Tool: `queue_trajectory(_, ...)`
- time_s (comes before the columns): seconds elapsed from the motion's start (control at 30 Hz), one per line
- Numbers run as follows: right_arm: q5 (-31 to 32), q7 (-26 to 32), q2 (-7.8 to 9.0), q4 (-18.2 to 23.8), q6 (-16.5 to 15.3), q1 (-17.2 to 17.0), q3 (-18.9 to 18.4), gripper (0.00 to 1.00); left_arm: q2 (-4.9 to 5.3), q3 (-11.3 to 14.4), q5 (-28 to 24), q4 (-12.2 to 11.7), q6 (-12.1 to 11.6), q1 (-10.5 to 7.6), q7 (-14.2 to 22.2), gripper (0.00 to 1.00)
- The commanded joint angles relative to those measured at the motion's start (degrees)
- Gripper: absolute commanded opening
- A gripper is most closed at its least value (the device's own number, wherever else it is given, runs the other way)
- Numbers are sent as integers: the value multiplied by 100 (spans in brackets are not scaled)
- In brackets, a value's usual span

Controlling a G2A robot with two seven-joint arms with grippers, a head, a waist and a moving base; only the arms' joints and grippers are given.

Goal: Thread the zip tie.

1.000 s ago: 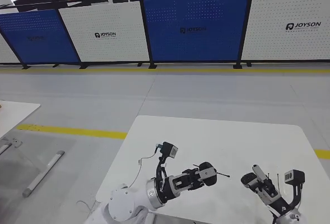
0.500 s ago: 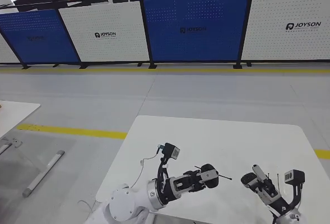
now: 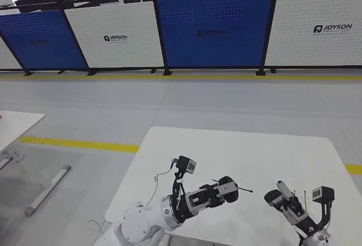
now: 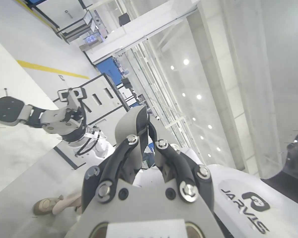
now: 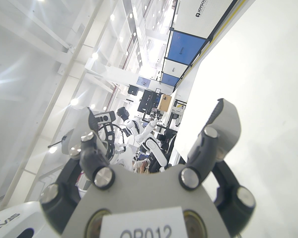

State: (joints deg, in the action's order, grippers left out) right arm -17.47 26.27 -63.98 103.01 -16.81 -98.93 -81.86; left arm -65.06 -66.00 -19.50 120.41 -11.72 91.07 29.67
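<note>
**White table, a small wobble: your tie has not been threaded yet**

No zip tie can be seen in the left gripper [image 3: 228, 190]. The gripper's own thin dark rods poke out on both sides, and the longer one points right toward the other arm. The gripper hangs over the near part of the table [image 3: 242, 147], a little left of centre. The left wrist view shows that gripper's fingers [image 4: 131, 122] pressed together.

Over the last second the left arm rose slightly. The gripper's rods went with it. The right gripper [image 5: 155, 110] has kept its place at the near right. Its jaws are spread wide with nothing between them.

To my eye you are trimming the aim, not feeding the tie. The gap between the two grippers looks unchanged, so I judge threading has not begun.

Blue and white partition panels [image 3: 214, 34] line the far floor.
</note>
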Motion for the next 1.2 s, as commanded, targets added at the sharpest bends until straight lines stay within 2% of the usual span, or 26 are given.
queue_trajectory(0.0, 0, 0, 0, 0, 0, 0, 0, 100, -4, 120, 101, -170, 97, -52, 49, 0)
queue_trajectory(0.1, 0, 0, 0, 0, 0, 0, 0, 100, -13, 327, 249, -487, 219, -113, 99, 0)
queue_trajectory(0.27, 0, 0, 0, 0, 0, 0, 0, 100, -45, 661, 180, -1093, 242, -188, 156, 0)
queue_trajectory(0.4, 0, 0, 0, 0, 0, 0, 0, 100, -65, 951, 313, -1456, 320, -250, 272, 0)
queue_trajectory(0.47, 0, 0, 0, 0, 0, 0, 0, 100, -81, 1058, 4, -1495, 305, -275, 459, 0)
queue_trajectory(0.73, 0, 0, 0, 0, 0, 0, 0, 100, -81, 1058, 4, -1495, 305, -275, 459, 0)
queue_trajectory(0.8, 0, 0, 0, 0, 0, 0, 0, 100, -93, 1086, 243, -1504, 311, -307, 130, 0)
queue_trajectory(1.0, 0, 0, 0, 0, 0, 0, 0, 100, -192, 1539, 1066, -1596, 396, -420, -894, 0)
queue_trajectory(1.07, 0, 0, 0, 0, 0, 0, 0, 100, -232, 1678, 1474, -1644, 459, -441, -1410, 0)
queue_trajectory(1.17, 0, 0, 0, 0, 0, 0, 0, 100, -238, 1707, 1475, -1644, 463, -440, -1437, 0)
